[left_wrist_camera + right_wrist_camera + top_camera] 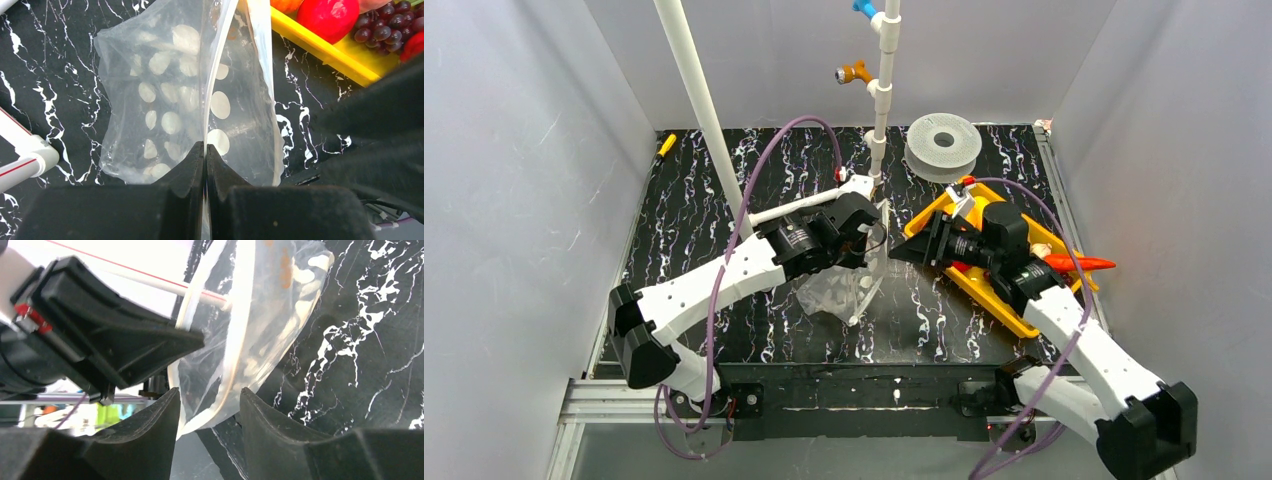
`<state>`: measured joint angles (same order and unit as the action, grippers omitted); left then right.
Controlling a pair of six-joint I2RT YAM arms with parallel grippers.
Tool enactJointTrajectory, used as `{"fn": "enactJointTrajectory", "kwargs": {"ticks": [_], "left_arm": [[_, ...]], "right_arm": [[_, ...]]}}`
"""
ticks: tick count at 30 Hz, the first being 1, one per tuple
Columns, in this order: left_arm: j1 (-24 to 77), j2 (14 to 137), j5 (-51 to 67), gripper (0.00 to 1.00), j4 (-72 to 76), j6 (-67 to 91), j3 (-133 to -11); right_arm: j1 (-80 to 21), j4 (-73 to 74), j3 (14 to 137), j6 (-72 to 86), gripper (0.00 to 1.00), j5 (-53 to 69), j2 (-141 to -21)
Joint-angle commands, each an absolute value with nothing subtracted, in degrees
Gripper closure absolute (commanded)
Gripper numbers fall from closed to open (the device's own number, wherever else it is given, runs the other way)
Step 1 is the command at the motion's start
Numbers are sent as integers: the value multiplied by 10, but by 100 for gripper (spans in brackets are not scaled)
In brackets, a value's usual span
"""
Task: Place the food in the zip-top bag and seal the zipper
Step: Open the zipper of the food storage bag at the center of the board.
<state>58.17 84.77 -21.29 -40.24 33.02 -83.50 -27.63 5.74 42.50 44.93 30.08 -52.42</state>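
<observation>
The clear zip-top bag with white dots hangs upright at the table's middle. My left gripper is shut on its whitish zipper strip; in the left wrist view the jaws pinch one side of the mouth. My right gripper is open just right of the bag. In the right wrist view the bag's other rim passes between its spread fingertips, not pinched. The food lies on the yellow tray: a red fruit, purple grapes, a red-orange pepper.
A slanted white PVC pipe crosses the back left. A vertical pipe stand with orange and blue fittings rises behind the bag. A grey spool sits at the back right. White walls enclose the black marbled table.
</observation>
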Motion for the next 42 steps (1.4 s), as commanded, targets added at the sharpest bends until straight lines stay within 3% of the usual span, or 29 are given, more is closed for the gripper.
{"fn": "enactJointTrajectory", "kwargs": {"ticks": [1, 14, 21, 31, 42], "left_arm": [[578, 810, -204, 100, -397, 334, -830], [578, 794, -187, 100, -387, 332, -828], [578, 798, -182, 100, -381, 333, -830], [578, 805, -173, 100, -376, 339, -827], [578, 808, -171, 100, -373, 348, -828]], "right_arm": [[-224, -115, 394, 515, 47, 452, -564], [-207, -329, 367, 562, 53, 598, -684], [-224, -394, 369, 607, 59, 607, -711], [-237, -341, 380, 593, 64, 567, -690], [-248, -272, 388, 594, 79, 501, -675]]}}
